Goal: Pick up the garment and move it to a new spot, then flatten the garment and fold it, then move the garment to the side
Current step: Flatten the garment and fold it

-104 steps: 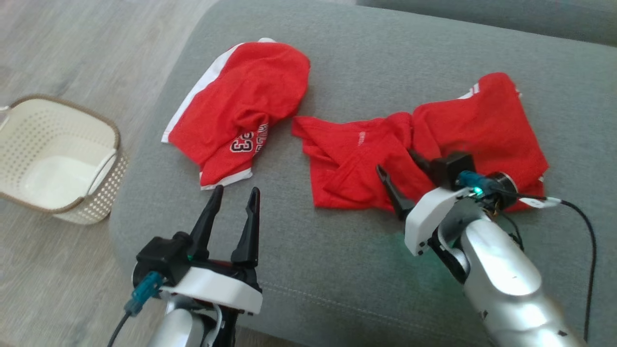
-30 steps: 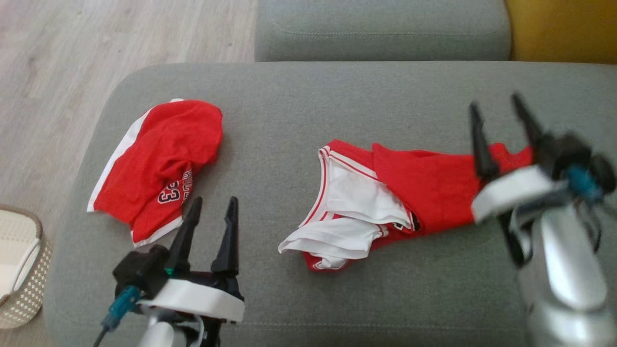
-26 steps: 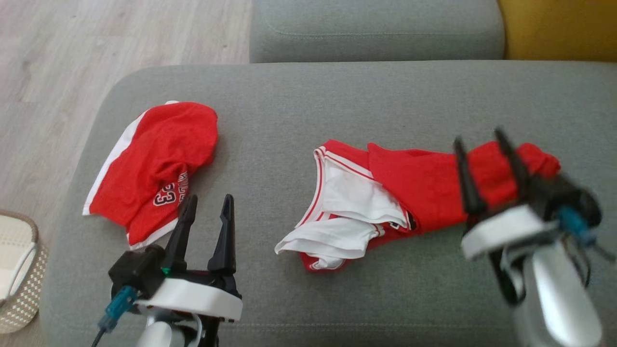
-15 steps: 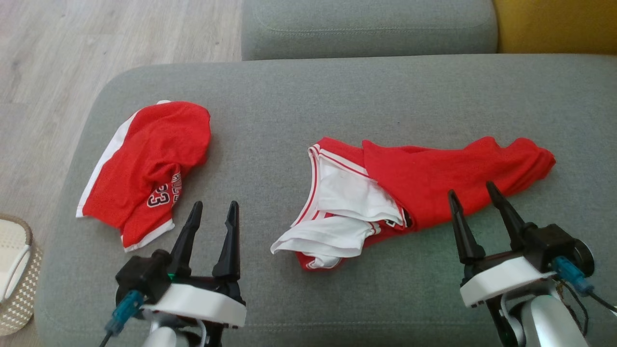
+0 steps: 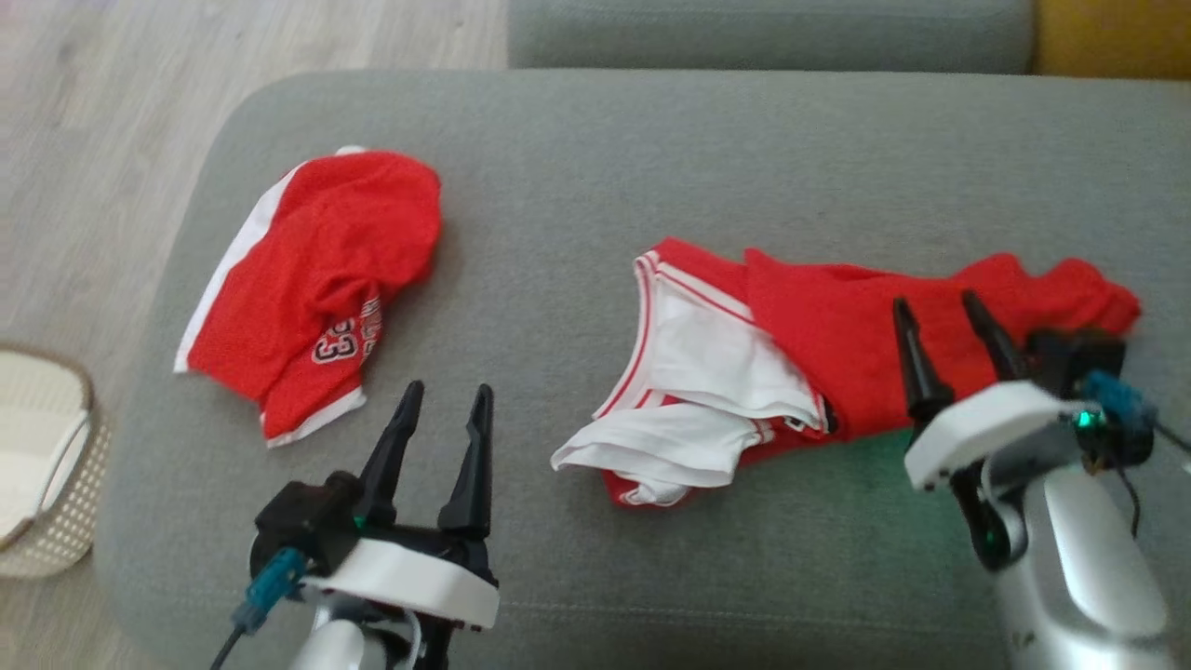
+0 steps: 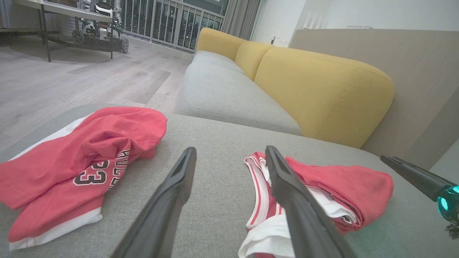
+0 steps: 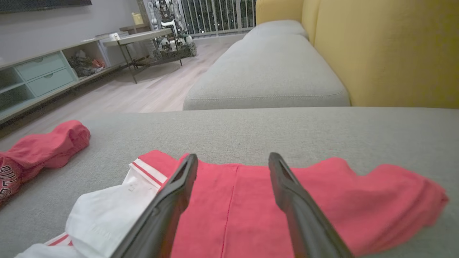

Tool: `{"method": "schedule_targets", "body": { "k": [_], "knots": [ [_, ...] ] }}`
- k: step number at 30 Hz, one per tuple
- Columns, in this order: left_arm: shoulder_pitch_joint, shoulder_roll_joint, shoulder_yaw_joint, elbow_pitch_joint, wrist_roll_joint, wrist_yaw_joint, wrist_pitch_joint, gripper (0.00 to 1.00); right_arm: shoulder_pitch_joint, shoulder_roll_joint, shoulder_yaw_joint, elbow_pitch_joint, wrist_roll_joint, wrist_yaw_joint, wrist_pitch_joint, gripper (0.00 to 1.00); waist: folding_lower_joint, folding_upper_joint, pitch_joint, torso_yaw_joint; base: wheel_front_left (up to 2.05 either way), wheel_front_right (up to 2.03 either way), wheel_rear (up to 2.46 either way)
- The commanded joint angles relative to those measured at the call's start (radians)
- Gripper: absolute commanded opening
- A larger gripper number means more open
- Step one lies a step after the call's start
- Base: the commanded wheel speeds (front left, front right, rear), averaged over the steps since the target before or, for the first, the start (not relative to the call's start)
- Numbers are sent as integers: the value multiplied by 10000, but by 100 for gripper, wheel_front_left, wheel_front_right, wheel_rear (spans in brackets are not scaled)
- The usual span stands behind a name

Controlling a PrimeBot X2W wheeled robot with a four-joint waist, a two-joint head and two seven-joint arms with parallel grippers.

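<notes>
Two red garments lie on the grey seat cushion (image 5: 577, 167). One, a number-23 jersey (image 5: 316, 279), is bunched at the upper left of the head view. The other, a red garment with white lining (image 5: 837, 326), occupies the centre and right. It is judged the working item, since the right gripper (image 5: 933, 300) stands over it.

Long axis: it runs left to right across the frame, rising slightly toward the right. The white lining end (image 5: 689, 409) is heaped at centre and the red end tapers toward the right edge. The cloth is creased and doubled over, not flat.

First tool, the right gripper: jaws spread wide and empty, fingers pointing up the frame across the garment's lower edge near mid-length. There is no contact with the cloth. In the right wrist view, red fabric lies between and beyond the fingers.

Second tool, the left gripper (image 5: 448, 388): jaws likewise apart and empty, at lower left, well apart from the white end and just below the jersey's hem.

Judgement: the right arm is nearer. Flattening calls for a pull along the axis, each arm taking its own end.
</notes>
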Motion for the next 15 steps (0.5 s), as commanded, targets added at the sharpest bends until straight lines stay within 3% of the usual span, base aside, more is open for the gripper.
{"method": "schedule_targets", "body": {
  "k": [1, 15],
  "knots": [
    [-505, -1, 235, -275, 31, -73, -51, 100, -716, 12, 73, 84, -150, -4, 97, 100, 0, 0, 234, 295, 0, 0, 0],
    [-810, -1, -89, -230, -165, 26, -51, 100, -2840, 12, -1639, 3309, -1973, -4, 474, 100, 0, 0, 767, 1202, 0, 0, 0]
  ]
}}
